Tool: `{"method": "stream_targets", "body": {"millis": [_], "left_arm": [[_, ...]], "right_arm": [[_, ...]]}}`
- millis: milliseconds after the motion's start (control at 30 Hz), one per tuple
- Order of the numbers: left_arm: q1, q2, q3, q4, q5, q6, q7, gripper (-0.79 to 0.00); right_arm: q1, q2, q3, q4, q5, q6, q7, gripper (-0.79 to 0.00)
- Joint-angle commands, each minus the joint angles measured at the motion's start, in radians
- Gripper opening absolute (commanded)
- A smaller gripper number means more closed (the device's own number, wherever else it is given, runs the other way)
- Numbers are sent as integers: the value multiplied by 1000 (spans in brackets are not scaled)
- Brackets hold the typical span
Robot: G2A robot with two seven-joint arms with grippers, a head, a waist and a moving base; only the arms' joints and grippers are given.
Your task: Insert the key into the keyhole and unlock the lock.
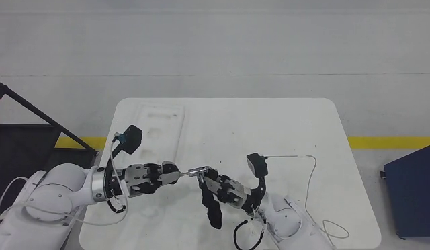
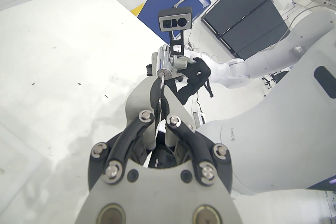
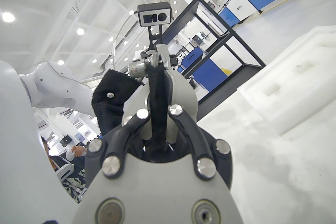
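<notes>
Right gripper (image 3: 156,64) clamps lock (image 2: 164,62) above table (image 1: 289,136), presenting keyhole (image 2: 163,73) to left gripper (image 2: 159,93), which pinches key (image 2: 162,80). The key appears seated and aligned for turning.

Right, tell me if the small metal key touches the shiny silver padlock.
Touching. The left wrist view shows the small metal key with its tip in the keyhole of the shiny silver padlock.
</notes>
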Motion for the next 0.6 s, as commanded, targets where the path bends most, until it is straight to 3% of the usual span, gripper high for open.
{"method": "stream_targets", "body": {"millis": [0,567], "left_arm": [[2,1,-1,-1,4,-2,-5,-785],[10,8,-3,3,11,-23,-50,-785]], "right_arm": [[-1,3,0,1,-6,1,12,-785],[-12,27,-10,-12,13,-8,76,-785]]}}
